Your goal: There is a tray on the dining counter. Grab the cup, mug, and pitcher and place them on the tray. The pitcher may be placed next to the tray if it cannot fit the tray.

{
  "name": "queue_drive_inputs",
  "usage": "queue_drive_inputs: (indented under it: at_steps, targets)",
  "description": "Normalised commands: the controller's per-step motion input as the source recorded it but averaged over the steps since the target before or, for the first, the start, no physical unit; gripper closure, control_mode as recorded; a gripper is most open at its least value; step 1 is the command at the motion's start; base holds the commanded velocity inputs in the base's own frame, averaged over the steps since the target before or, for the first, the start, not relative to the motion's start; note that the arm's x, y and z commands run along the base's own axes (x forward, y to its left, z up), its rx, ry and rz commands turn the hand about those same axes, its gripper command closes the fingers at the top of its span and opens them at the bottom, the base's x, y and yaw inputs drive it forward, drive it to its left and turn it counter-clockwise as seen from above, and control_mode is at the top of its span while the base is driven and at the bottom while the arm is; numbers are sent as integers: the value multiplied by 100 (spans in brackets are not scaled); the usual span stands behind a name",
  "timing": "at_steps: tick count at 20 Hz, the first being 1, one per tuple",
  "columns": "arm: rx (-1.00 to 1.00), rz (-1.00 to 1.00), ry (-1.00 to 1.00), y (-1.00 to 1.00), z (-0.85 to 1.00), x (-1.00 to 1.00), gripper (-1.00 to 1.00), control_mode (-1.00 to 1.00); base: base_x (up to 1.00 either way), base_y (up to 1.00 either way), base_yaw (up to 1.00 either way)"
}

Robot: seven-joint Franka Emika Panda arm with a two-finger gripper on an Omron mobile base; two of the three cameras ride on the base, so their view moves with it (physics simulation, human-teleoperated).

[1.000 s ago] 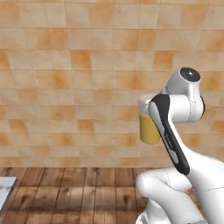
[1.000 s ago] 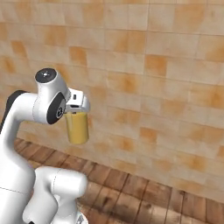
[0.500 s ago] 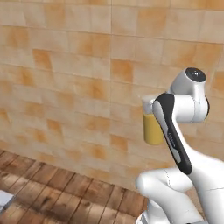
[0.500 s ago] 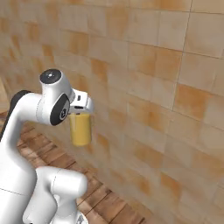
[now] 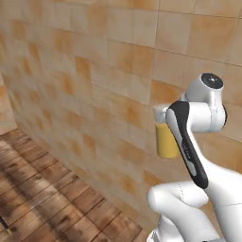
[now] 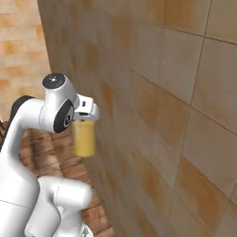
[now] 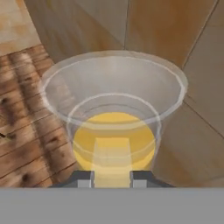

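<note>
1. My gripper is closed narrow on the pitcher; in the hand view my two dark fingertips stand at its near wall, and I look down through the wide clear rim to the orange-yellow liquid at the bottom.

2. I carry the pitcher upright and high in the air, hanging under my hand; in the left base view the pitcher is partly behind my forearm; in the right base view the pitcher hangs just below the gripper, free on all sides.

3. Around the hand there is the tan tiled wall, very near in the right base view; below it is the dark wooden floor.

4. For the progress, I judge that the pick-up of the pitcher is done and the transport is under way; the tray, the dining counter, the cup and the mug are not before me now, so I cannot tell whether the two small vessels are already placed.

5. What is left for sure: to reach the dining counter and set the pitcher on the tray, or beside the tray if there is no room; the liquid asks for a level, slow carry.
</note>
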Motion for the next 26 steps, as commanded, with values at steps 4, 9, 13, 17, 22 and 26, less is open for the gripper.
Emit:
queue_drive_inputs:
  at_steps: [4,9,13,17,22,26]
  targets:
    - [0,0,0,0,0,0,100,100,100,-12,63]
    - [0,0,0,0,0,0,100,100,100,-2,59]
    - [0,0,0,0,0,0,100,100,100,-20,39]
    - [0,0,0,0,0,0,100,100,96,-54,20]
    - [0,0,0,0,0,0,100,100,88,-54,8]
    - [0,0,0,0,0,0,100,100,100,-5,13]
